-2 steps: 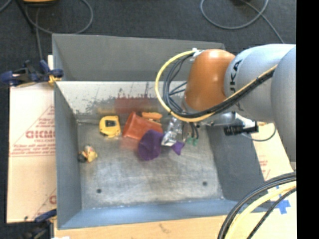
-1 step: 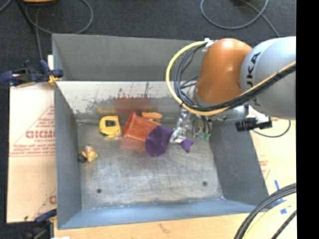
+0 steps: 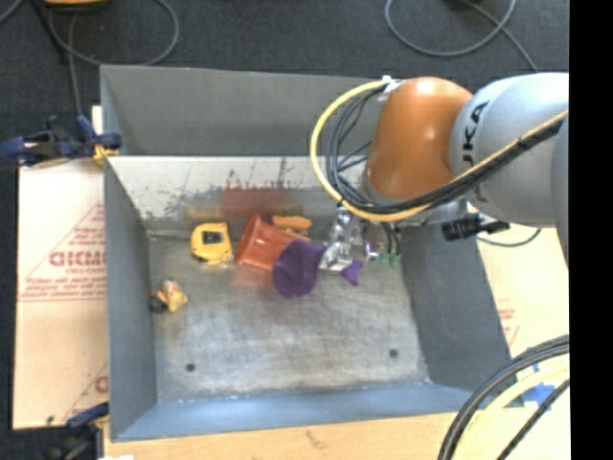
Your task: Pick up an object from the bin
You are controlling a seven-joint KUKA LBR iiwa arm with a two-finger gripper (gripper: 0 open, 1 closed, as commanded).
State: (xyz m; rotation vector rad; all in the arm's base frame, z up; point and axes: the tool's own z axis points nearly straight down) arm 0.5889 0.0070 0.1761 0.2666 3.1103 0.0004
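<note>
Camera view: claw (image 3: pixel 341 253) beside purple cup (image 3: pixel 295 269)

Purple cup (image 3: pixel 295 268) lies tipped; touches an orange cup (image 3: pixel 257 243).

The bin (image 3: pixel 287 353) is dull grey metal, its floor scuffed and its back wall streaked with rusty marks. The purple cup (image 3: pixel 295 268) looks like matt plastic. Against its left side the orange-red cup (image 3: pixel 257 243) is smooth plastic, and just right of it the gripper (image 3: pixel 337 252) is bright bare metal below a glossy orange cover (image 3: pixel 412 137).
</note>
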